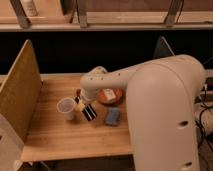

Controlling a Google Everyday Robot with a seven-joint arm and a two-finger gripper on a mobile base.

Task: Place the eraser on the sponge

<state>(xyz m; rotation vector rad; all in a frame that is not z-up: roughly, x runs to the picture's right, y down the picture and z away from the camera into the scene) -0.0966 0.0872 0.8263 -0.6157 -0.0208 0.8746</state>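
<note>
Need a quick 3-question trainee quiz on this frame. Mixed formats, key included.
1. True or false: the eraser already lies on the sponge.
2. What stands just picture-left of the hand? A) cup B) kettle C) toy car
3. Fill in: the sponge lies nearer the camera than the orange ____.

Key
1. False. The eraser is at the hand, between cup and sponge, and apart from the sponge.
2. A
3. dish
</note>
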